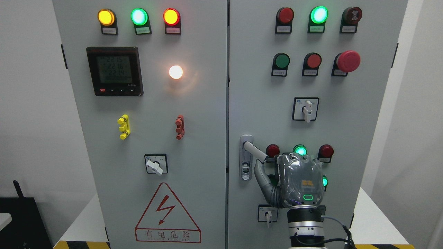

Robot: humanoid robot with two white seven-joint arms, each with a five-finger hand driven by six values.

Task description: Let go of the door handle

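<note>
The right hand (300,180), wrist upright, has its thumb against the silver door handle (254,151), which is swung out from the grey cabinet door (263,103).

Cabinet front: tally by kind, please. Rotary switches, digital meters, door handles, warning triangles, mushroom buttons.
rotary switches: 3
digital meter: 1
door handle: 1
warning triangle: 1
red mushroom button: 1
Total: 7
</note>
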